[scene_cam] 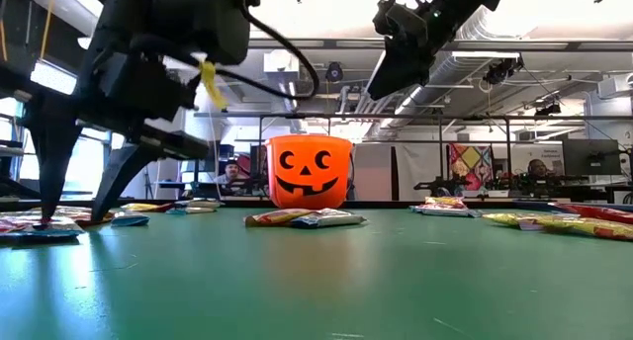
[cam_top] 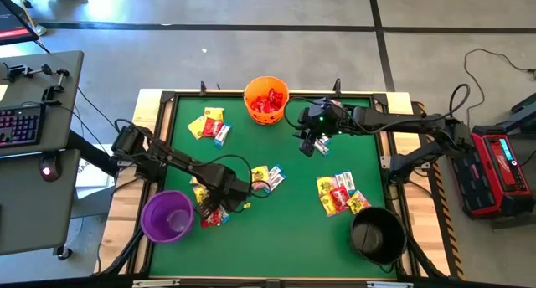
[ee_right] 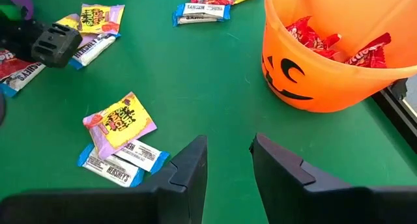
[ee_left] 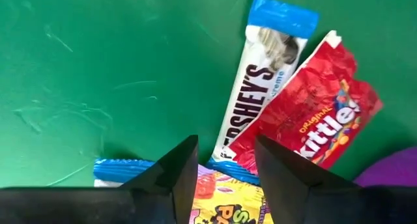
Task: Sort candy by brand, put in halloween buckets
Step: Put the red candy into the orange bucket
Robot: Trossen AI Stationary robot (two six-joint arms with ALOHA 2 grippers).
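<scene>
From above, the green tabletop (cam_top: 285, 229) fills the middle of the picture. The orange bucket (cam_top: 266, 100) sits at the top middle and already has red candy in it, so red goes there. The purple bucket (cam_top: 167, 215) is at the lower left and the black bucket (cam_top: 377, 234) at the lower right. The left tool (cam_top: 243, 190) is low over a little heap of candy (cam_top: 213, 213) just right of the purple bucket, likely to pick one. The right tool (cam_top: 311, 142) hangs right of the orange bucket, holding nothing I can see.

From tabletop height, the orange bucket stands in the middle, with flat packets lying around it. Both arms come down from the top.

In the left wrist view, the left tool's fingers (ee_left: 172, 178) are spread with a yellow packet (ee_left: 225, 201) between them, not yet pinched. A white-blue bar (ee_left: 260, 81) and a red packet (ee_left: 319, 116) lie at the upper right.

In the right wrist view, the right tool's fingers (ee_right: 189, 175) are apart with only green tabletop between them. The orange bucket is at the upper right.
</scene>
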